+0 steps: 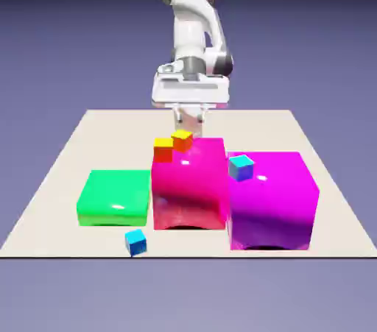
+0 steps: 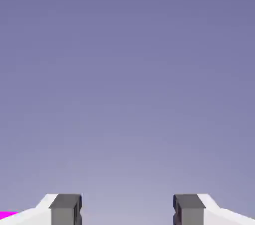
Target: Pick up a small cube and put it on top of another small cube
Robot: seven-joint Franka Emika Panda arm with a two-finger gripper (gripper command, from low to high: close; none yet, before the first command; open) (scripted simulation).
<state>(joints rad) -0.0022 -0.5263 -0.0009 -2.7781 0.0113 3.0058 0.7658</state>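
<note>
Seemingly the stacking itself is still to be done: in the exterior view the orange cube (image 1: 182,140) sits behind and beside the red cube (image 1: 163,150), overlapping it and offset toward the exterior view's right, with both perched at the far left corner of the pink block (image 1: 189,183).

The pincer (image 1: 191,114) hangs just above and behind that pair, and the hand view shows its two grey fingertips (image 2: 65,209) spread wide apart with nothing but the blue-violet backdrop between them, so it holds nothing. A sliver of pink shows at the lower left corner of that view.

Two other small cubes lie untouched: a teal cube (image 1: 241,167) on the near left edge of the magenta block (image 1: 272,198), and a blue cube (image 1: 135,241) on the bench (image 1: 59,176) in front of the green block (image 1: 115,196), near the front edge.

My judgement is that all is left: the pick and the placing look still to come, and what remains is for the arm to take up one small cube and set it on top of another
</note>
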